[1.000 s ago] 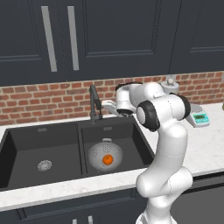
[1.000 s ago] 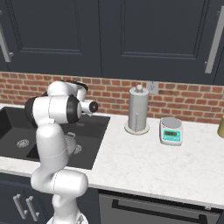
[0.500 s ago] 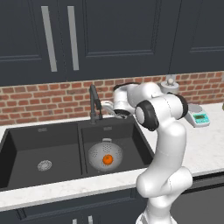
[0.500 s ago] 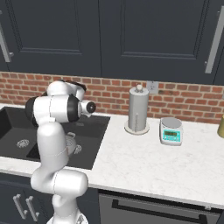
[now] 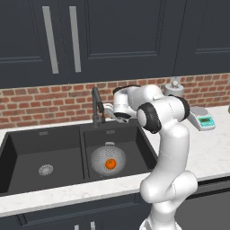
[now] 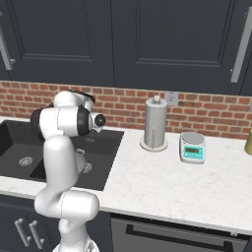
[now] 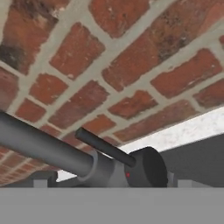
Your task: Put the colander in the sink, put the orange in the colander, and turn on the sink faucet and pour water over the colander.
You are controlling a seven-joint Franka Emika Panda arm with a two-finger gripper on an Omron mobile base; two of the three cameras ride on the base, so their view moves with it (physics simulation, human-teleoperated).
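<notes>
no readable text, labels or numbers

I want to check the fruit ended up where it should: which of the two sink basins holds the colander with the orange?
The basin nearer the robot arm, just below the sink faucet, holds the colander with the orange inside. The other basin shows just its silver drain.

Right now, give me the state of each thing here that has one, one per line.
colander: upright in the right basin of the sink, holding the orange.
orange: resting inside the colander.
sink faucet: no water running; lever not yet grasped.
tool: open, empty, close beside the faucet.
upper cabinet doors: closed.
</notes>
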